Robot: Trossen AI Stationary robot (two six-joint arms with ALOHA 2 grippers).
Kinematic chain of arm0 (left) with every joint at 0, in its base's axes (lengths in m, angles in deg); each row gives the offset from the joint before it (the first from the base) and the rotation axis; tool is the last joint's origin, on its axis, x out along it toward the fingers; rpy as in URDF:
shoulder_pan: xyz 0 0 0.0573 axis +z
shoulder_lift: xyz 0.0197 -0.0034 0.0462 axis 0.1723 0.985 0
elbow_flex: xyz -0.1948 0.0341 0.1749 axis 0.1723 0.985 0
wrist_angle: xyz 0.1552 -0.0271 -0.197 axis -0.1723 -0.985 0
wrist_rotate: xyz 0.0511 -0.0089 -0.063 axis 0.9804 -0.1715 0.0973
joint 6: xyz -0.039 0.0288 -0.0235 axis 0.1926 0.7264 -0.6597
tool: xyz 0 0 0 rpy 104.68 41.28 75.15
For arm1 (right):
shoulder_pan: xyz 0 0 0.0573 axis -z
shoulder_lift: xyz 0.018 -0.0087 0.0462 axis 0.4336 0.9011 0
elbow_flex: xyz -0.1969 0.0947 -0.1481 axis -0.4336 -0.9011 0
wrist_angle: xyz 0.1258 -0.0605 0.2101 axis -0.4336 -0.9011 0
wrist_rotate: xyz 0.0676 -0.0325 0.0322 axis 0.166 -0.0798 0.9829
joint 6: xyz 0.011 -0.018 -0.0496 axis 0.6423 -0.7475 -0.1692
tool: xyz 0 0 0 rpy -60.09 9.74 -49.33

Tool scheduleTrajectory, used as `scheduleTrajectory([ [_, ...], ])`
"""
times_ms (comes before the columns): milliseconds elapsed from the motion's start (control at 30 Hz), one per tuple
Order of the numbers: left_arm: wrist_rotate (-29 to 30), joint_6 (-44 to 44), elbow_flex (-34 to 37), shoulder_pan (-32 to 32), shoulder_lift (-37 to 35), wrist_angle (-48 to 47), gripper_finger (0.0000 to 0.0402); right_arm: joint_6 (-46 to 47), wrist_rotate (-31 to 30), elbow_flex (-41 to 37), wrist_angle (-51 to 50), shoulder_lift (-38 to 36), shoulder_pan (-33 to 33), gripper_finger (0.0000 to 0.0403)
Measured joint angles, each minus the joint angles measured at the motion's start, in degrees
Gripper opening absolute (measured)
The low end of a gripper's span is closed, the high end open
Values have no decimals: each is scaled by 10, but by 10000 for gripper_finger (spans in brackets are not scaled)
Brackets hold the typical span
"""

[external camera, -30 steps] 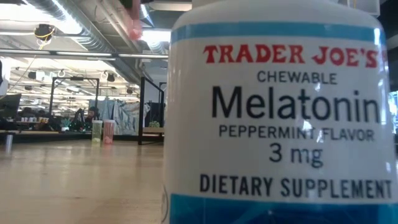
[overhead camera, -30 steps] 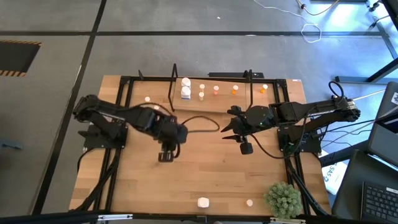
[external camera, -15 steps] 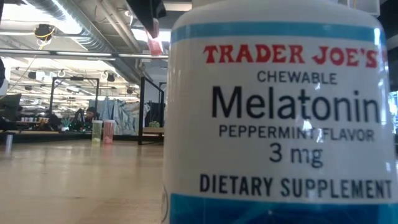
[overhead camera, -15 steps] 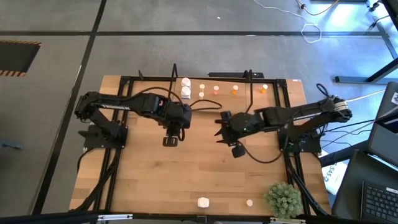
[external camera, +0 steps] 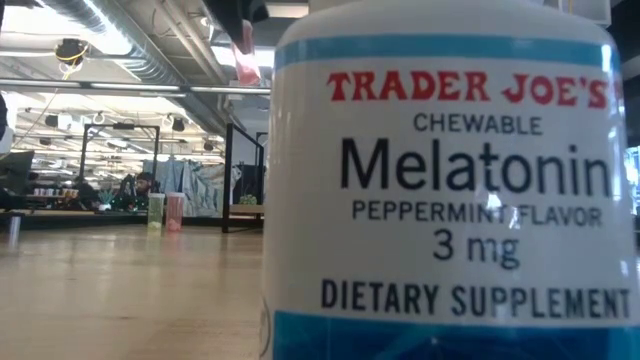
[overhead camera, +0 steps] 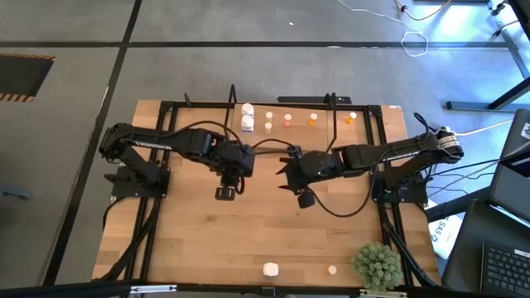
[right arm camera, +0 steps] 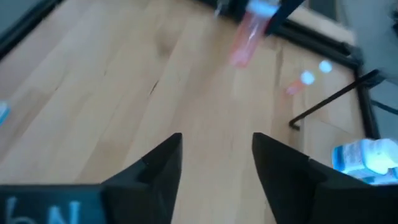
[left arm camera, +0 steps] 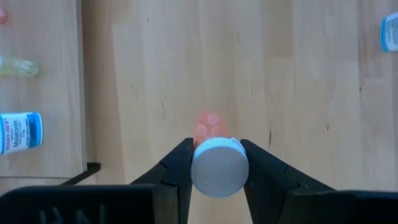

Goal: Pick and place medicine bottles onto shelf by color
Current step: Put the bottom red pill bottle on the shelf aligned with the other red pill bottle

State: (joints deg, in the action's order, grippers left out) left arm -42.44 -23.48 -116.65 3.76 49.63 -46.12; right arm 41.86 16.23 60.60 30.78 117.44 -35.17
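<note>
My left gripper [left arm camera: 217, 163] [overhead camera: 238, 163] hangs over the table's middle, pointing down, shut on a pale pink bottle [left arm camera: 210, 126] with a white cap; in the low view the bottle [external camera: 243, 58] hangs high above the table. My right gripper [right arm camera: 217, 155] [overhead camera: 286, 171] is open just to the right of it and touches nothing. The shelf [overhead camera: 290, 132] stands at the far edge, with white [overhead camera: 248, 123], pale and orange [overhead camera: 313, 120] bottles upright on its base. A white bottle [overhead camera: 271, 269] and a small one [overhead camera: 332, 269] stand near the near edge. My left gripper pinches the pink bottle by its white cap [left arm camera: 219, 167], one finger [left arm camera: 180, 163] on each side of it. The fingers come from above, pointing down. The bottle is lifted clear and hangs below them, cap up, slightly tilted.
A big white melatonin bottle [external camera: 440, 190] fills the low view close to the camera. A green plant [overhead camera: 377, 263] sits at the near right corner. Black frame rails [overhead camera: 161, 124] run along the table's sides. Bare wood lies between the grippers and the near edge.
My left gripper has carried the pink bottle toward the far edge and somewhat to the right, closer to the shelf, staying shut on it. My right gripper has moved left toward the table's middle, ending beside the left one.
</note>
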Motion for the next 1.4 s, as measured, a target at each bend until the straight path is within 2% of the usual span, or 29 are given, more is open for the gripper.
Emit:
scheduleTrajectory([
  [133, 0, 0, 0, -1, 0, 13, 104, 47, 8, 1, 39, 8, 13, 222],
  [300, 0, 3, 0, -7, 0, 23, 104, 51, 89, 1, 70, 29, 34, 225],
  [567, 8, 19, 0, -11, 0, 48, 104, 49, 82, 1, 72, 36, 49, 225],
  [767, 8, 21, 0, 11, 0, 52, 105, 48, 82, 0, -23, 2, 48, 225],
  [967, 7, 23, 0, 61, 0, 57, 105, 62, 80, 0, -115, -58, 35, 225],
  [1067, 8, 56, 0, 88, 0, 80, 105, 63, 49, 0, -155, -87, 24, 225],
  [1233, 3, 94, 0, 132, 0, 126, 105, 92, -41, 0, -202, -132, 11, 225],
  [1400, -13, 124, 0, 181, 5, 169, 105, 93, -54, 0, -210, -147, 10, 225],
])
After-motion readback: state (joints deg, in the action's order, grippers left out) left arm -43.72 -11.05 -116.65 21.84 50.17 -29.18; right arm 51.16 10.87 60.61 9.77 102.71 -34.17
